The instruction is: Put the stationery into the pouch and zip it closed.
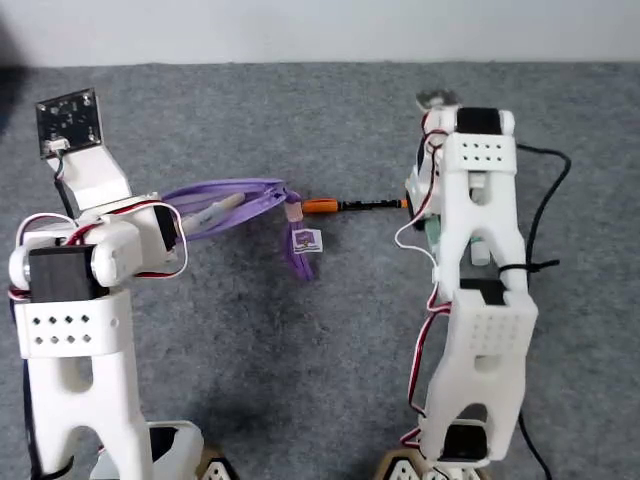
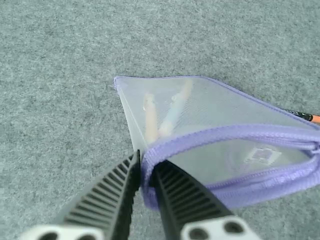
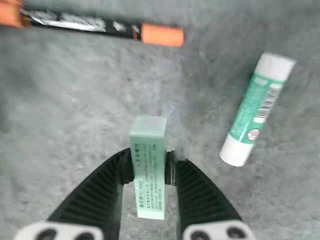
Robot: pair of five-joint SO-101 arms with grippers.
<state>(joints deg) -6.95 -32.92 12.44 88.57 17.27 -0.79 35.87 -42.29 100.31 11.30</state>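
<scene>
A see-through pouch (image 1: 235,203) with a purple zipper edge is held up over the grey carpet, its mouth open upward. My left gripper (image 2: 145,162) is shut on the zipper edge of the pouch (image 2: 210,125). Two pale pens (image 2: 162,115) lie inside it. My right gripper (image 3: 148,157) is shut on a pale green eraser (image 3: 148,172). A green and white glue stick (image 3: 252,112) lies on the carpet beside it. An orange and black pen (image 1: 355,205) lies between the pouch's mouth and the right arm, and the pen (image 3: 100,25) sits just beyond the eraser.
A small tag (image 1: 306,241) hangs from the pouch's zipper end over the carpet. Grey carpet (image 1: 300,380) covers the whole table between and in front of the arms. A pale wall runs along the far edge.
</scene>
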